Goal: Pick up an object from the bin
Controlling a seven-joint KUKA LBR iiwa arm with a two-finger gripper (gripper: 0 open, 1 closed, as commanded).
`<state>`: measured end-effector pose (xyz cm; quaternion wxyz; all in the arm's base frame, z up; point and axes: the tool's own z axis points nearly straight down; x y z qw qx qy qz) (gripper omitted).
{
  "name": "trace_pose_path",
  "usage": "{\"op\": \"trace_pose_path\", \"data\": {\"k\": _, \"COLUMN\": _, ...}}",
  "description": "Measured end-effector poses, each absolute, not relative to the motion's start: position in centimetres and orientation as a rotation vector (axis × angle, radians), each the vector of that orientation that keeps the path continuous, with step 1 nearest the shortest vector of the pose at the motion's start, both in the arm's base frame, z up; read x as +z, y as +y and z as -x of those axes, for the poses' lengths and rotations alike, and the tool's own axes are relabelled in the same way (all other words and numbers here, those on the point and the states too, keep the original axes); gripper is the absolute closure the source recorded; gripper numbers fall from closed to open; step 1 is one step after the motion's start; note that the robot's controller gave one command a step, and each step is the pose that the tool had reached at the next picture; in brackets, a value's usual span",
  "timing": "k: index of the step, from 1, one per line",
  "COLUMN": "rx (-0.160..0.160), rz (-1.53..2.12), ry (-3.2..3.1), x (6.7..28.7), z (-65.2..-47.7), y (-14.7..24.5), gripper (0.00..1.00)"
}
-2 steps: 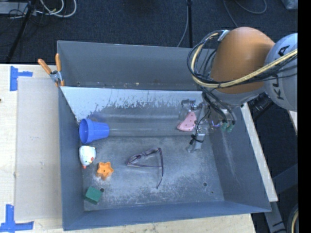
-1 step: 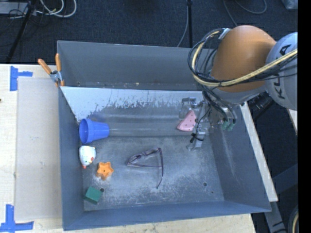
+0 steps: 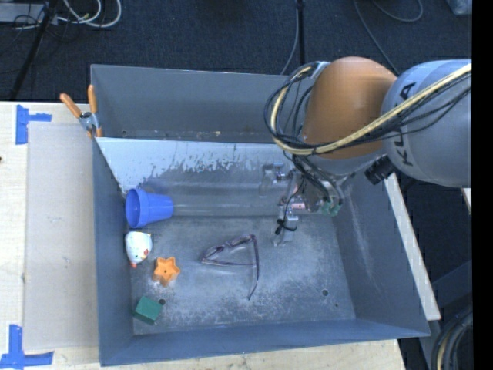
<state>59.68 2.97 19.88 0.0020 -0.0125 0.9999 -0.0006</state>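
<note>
- Pincer (image 3: 283, 233) hangs low over the bare floor of the bin (image 3: 231, 114); released or clenched, I cannot tell.
- Dark-framed spectacles (image 3: 231, 250) lie just left of it.
- Blue cup (image 3: 149, 206), white toy (image 3: 138, 247), orange star (image 3: 166, 268) and green block (image 3: 146, 309) sit close together, further left.

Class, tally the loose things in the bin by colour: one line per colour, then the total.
Blue: 1, cup
White: 1, toy
Orange: 1, star
Green: 1, block
Dark: 1, glasses
Total: 5
</note>
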Motion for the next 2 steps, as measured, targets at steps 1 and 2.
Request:
{"op": "trace_pose_path", "data": {"k": 1, "rx": 0.002, "rz": 0.302, "ry": 3.131, "x": 15.1, "z": -59.1, "y": 4.6, "gripper": 0.00}}
{"op": "trace_pose_path", "data": {"k": 2, "rx": -0.001, "rz": 0.288, "ry": 3.122, "x": 9.7, "z": -60.1, "y": 3.9, "gripper": 0.00}}
